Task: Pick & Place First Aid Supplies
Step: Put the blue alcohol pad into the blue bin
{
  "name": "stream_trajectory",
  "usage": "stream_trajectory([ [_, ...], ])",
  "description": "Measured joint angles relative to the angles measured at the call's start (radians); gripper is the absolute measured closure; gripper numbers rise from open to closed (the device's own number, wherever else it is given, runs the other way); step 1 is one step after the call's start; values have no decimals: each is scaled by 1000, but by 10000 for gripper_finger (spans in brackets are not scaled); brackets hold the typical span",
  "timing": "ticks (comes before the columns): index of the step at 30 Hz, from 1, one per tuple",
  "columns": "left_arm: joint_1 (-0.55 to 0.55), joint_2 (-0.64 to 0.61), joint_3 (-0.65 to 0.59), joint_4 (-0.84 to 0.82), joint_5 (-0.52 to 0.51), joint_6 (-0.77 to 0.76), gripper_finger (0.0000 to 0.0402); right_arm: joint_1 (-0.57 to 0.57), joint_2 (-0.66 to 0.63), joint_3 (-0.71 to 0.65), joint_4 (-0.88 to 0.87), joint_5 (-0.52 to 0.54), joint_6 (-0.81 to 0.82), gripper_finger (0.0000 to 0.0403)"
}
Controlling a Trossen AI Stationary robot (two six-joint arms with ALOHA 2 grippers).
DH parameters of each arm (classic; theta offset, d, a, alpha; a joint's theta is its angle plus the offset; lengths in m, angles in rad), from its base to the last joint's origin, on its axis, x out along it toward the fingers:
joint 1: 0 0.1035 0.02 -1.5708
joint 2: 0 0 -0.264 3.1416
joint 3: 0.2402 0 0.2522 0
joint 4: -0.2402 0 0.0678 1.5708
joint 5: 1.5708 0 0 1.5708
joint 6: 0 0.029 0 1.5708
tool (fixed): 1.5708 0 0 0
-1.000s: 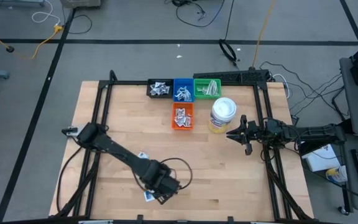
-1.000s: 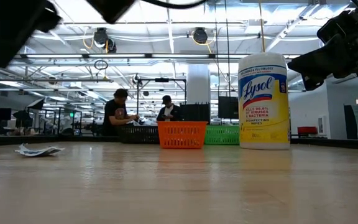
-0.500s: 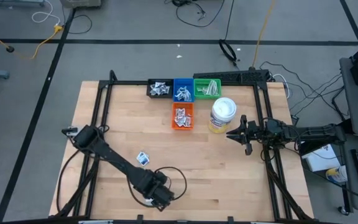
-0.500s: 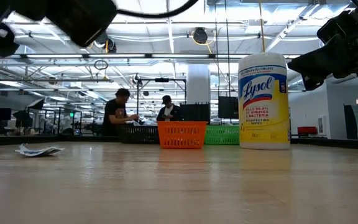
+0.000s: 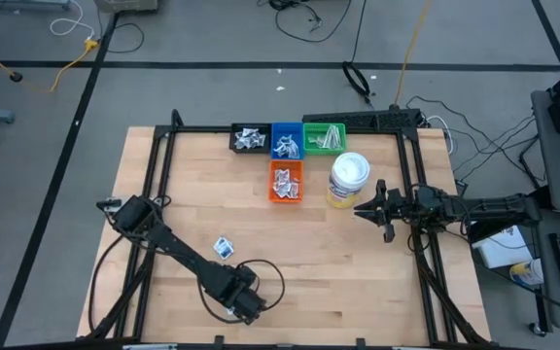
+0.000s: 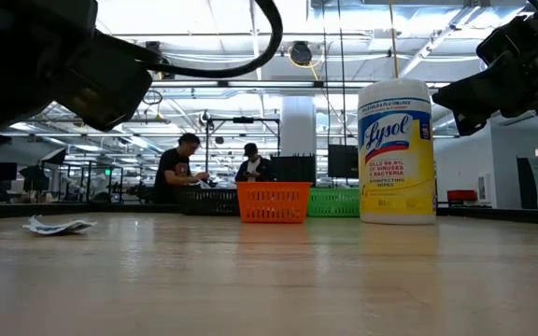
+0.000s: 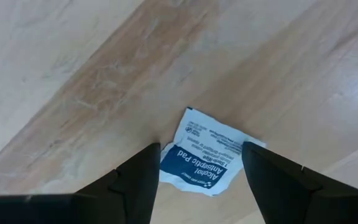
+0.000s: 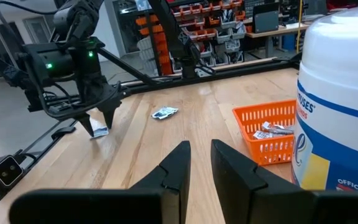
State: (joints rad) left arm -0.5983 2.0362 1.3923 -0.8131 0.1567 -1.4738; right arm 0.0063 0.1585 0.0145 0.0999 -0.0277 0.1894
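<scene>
A white packet with a blue "Alcohol Antiseptic Pad" label [image 7: 201, 165] lies flat on the wood near the table's near edge. My left gripper [image 7: 202, 149] points down over it, open, with one finger on each side of the packet. From the right wrist view it [image 8: 99, 118] hovers just above the packet [image 8: 100, 131]. In the high view the left hand [image 5: 242, 305] hides that packet. A second packet [image 5: 224, 247] lies flat farther in. My right gripper [image 8: 197, 155] waits level at the right edge, its fingers a narrow gap apart with nothing between them.
Four small bins hold supplies at the far side: black [image 5: 250, 138], blue [image 5: 286, 142], green [image 5: 324, 138] and orange [image 5: 285, 182]. A yellow wipes tub [image 5: 348, 180] stands between the orange bin and my right gripper. People work in the room beyond the table.
My left gripper has come down and a little toward the table's left and near edges, ending over the packet by the near edge. Its wrist has rolled somewhat. Neither packet has moved.
</scene>
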Motion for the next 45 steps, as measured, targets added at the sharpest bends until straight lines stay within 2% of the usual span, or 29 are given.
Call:
stream_trajectory([
  [4,0,0,-1,-1,0,3,198,0,0,0,0,0,0,344],
  [13,15,2,-4,-13,18,63,369,0,0,0,0,0,0,344],
  [15,21,2,-4,-6,25,88,392,0,0,0,0,0,0,344],
  [27,46,-9,-4,-8,51,150,398,0,0,0,0,0,0,344],
  [35,109,-179,-4,-114,-27,210,400,0,0,0,0,0,0,344],
  [42,166,-314,-3,-187,-34,294,400,0,0,0,0,0,0,344],
  [45,190,-345,-3,-209,-6,357,401,0,0,0,0,0,0,344],
])
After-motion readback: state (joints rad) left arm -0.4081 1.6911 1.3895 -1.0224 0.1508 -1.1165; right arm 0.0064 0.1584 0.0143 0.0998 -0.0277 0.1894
